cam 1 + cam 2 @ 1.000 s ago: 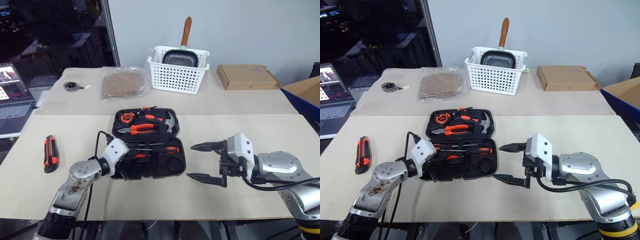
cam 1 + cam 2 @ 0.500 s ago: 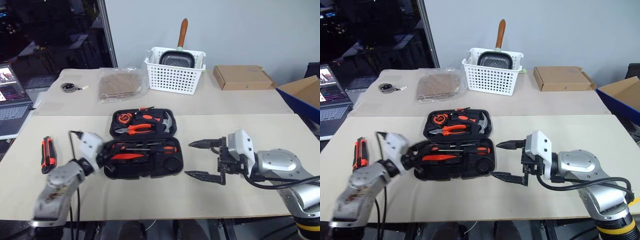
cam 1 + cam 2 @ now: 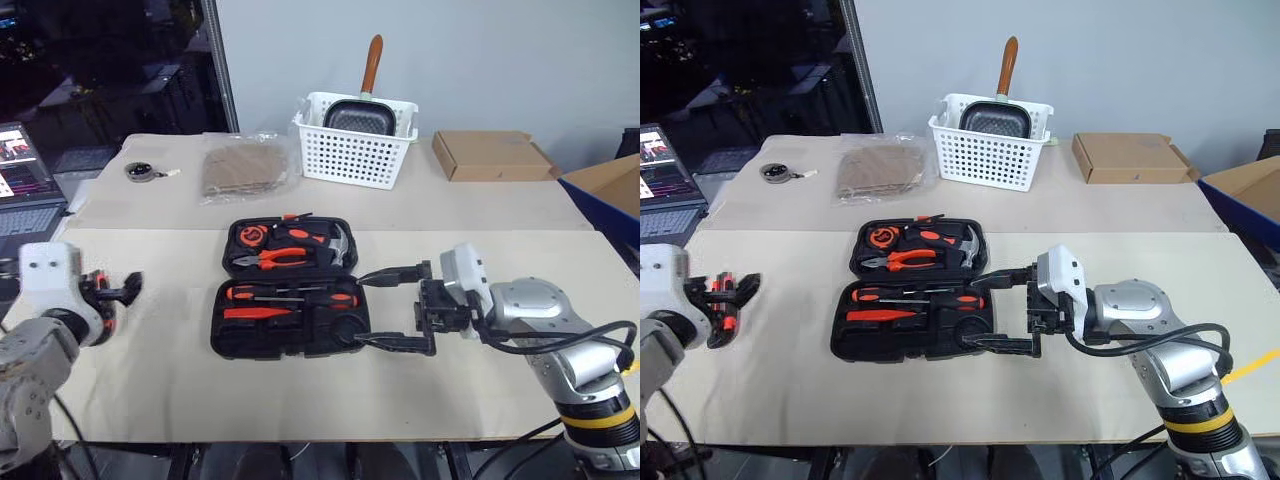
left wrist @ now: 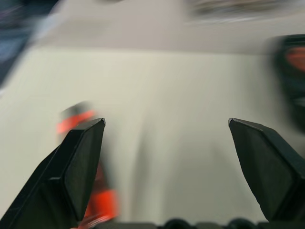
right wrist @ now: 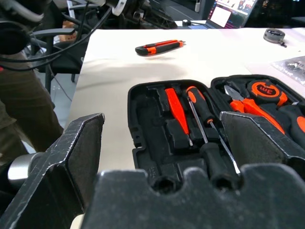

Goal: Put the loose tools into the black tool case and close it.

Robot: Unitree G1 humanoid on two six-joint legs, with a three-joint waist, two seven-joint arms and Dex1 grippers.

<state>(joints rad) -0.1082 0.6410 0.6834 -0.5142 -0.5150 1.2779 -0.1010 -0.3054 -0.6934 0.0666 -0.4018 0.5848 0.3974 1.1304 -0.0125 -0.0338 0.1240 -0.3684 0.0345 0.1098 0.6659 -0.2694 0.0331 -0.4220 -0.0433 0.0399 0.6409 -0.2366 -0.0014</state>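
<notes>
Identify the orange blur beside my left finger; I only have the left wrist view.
Observer: It is the utility knife, lying flat on the table, outside the case and to its left.
Operator: Report the case's state.
Observer: The black tool case lies open, with screwdrivers seated in its near half.
Operator: Give me the right arm's position.
Observer: The right gripper is open, its fingers reaching over the case's right edge.
</notes>
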